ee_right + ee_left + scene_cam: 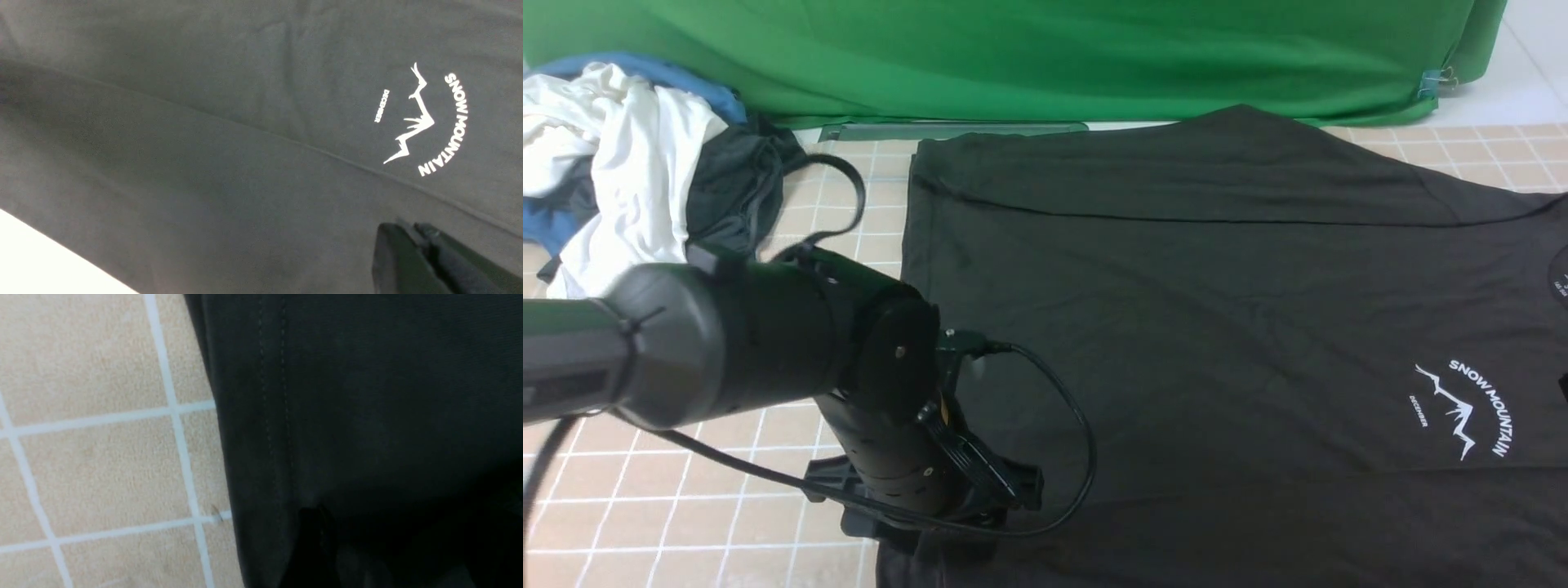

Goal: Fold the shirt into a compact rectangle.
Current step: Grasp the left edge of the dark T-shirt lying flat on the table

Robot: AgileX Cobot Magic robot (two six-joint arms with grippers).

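The black shirt lies spread flat over the right two-thirds of the table, its white "SNOW MOUNTAIN" print at the near right. A long crease runs under the print. My left gripper points down at the shirt's near left corner. In the left wrist view the stitched hem runs into deep shadow, so its jaws cannot be made out. My right gripper is out of the front view. In its wrist view its fingers are pressed together well above the shirt, near the print.
A heap of other clothes lies at the far left: a white garment, a dark grey one and a blue one. Green cloth hangs behind. Beige tiled covering shows left of the shirt. The left arm's cable loops over the shirt.
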